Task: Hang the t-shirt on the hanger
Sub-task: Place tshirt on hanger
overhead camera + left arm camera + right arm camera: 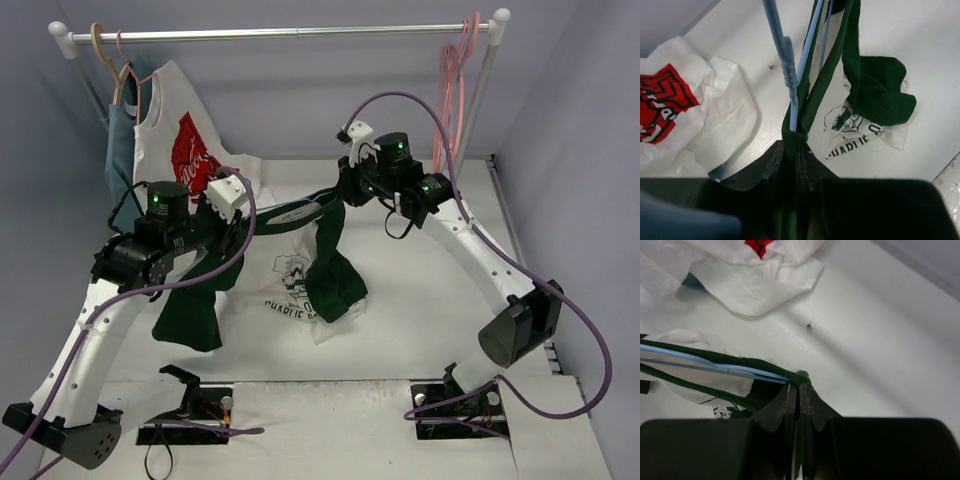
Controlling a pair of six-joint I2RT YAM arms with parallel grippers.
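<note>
Green-sleeved t-shirt strung between 2 grippers, body trailing onto table. Left gripper pinched tight on green fabric and hanger; right gripper likewise.

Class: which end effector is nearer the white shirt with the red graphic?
Left. The left end effector is right beside the red-graphic shirt, at its lower edge. The right end effector is farther to its right, across the stretched t-shirt.

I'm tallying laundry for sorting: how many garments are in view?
3. The t-shirt hangs lifted at centre; a white shirt with red print hangs at the left end of the rail; a blue-grey garment hangs just left of it. Others may be hidden behind.
</note>
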